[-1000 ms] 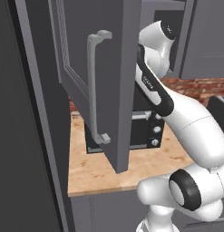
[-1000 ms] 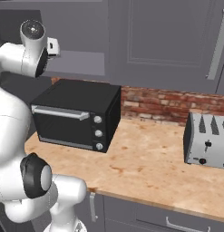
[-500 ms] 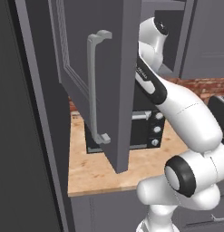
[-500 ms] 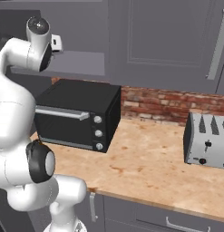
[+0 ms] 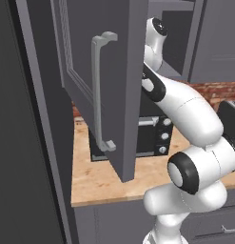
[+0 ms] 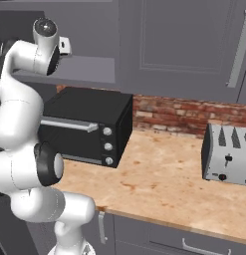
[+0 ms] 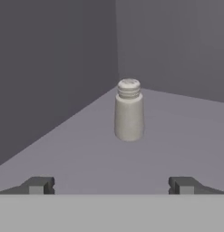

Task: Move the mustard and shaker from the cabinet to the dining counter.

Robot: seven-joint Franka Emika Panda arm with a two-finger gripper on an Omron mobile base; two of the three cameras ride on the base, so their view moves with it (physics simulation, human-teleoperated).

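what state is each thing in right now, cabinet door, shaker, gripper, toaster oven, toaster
cabinet door: swung open
shaker: upright on the cabinet shelf, cap on, not held
gripper: open, fingertips apart, short of the shaker
toaster oven: door shut
toaster: slots look empty

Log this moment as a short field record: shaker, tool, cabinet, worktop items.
shaker: upright on the grey cabinet shelf, near the back corner, untouched
tool: open, tips wide apart, aimed at the shaker but short of it
cabinet: door swung open, arm reaching inside
worktop items: black toaster oven below the cabinet, steel toaster to the right
mustard: cannot tell where it is
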